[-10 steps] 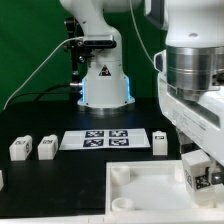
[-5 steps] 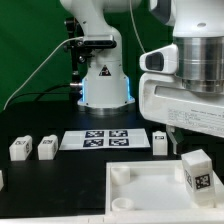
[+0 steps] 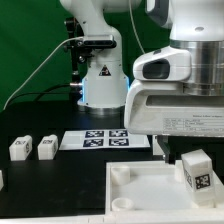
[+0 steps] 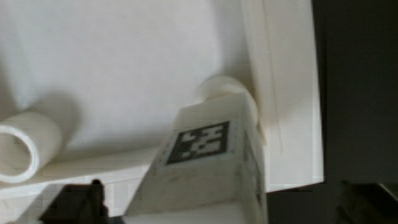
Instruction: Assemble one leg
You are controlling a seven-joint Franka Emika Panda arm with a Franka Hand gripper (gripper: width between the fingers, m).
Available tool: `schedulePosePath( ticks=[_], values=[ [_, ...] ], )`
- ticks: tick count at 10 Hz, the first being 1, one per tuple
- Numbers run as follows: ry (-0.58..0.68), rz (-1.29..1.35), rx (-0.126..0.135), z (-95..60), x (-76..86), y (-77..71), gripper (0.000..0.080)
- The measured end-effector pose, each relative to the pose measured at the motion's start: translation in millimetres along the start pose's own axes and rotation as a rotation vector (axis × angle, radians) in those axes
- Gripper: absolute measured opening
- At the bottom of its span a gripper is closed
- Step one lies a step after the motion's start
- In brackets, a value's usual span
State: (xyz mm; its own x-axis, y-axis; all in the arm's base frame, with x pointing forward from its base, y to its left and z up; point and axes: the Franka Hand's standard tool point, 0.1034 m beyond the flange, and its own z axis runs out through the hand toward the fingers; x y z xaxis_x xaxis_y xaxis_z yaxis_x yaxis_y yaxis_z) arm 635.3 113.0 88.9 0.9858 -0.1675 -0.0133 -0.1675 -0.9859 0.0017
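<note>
A leg (image 3: 196, 172), a white post with a square tag, stands tilted on the large white panel (image 3: 145, 190) at its near corner at the exterior view's right. My gripper (image 3: 192, 146) hangs just above it, open and empty. In the wrist view the leg (image 4: 205, 165) rises between my two dark fingertips (image 4: 75, 203), which stand clear of its sides; the gripper (image 4: 222, 208) holds nothing. The panel (image 4: 125, 70) fills that view, with a round socket (image 4: 22, 145) at the edge.
Two loose legs (image 3: 20, 149) (image 3: 47, 148) stand at the exterior view's left. The marker board (image 3: 105, 139) lies in the middle, with another leg (image 3: 159, 143) at its right end, partly behind my gripper. The robot base (image 3: 103, 85) is behind.
My gripper has let go of the leg and turned in place. The leg stays standing on the panel.
</note>
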Motion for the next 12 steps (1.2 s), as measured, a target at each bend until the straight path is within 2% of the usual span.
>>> schedulePosePath(
  ticks=[2,3,4,5,6,9,12],
  values=[
    [0.0,0.037,0.0,0.3,0.7,2.1,0.0649],
    [0.0,0.038,-0.001,0.3,0.7,2.2,0.0537],
    [0.0,0.136,0.001,0.4,0.6,1.8,0.0537],
    [-0.001,0.24,0.003,0.5,0.4,1.3,0.0397],
    [-0.002,0.331,0.006,0.3,0.3,0.4,0.0294],
    [-0.005,0.64,0.009,1.3,-0.3,-1.4,0.0295],
    [0.009,1.104,0.011,5.8,-6.9,-17.8,0.0295]
  ],
)
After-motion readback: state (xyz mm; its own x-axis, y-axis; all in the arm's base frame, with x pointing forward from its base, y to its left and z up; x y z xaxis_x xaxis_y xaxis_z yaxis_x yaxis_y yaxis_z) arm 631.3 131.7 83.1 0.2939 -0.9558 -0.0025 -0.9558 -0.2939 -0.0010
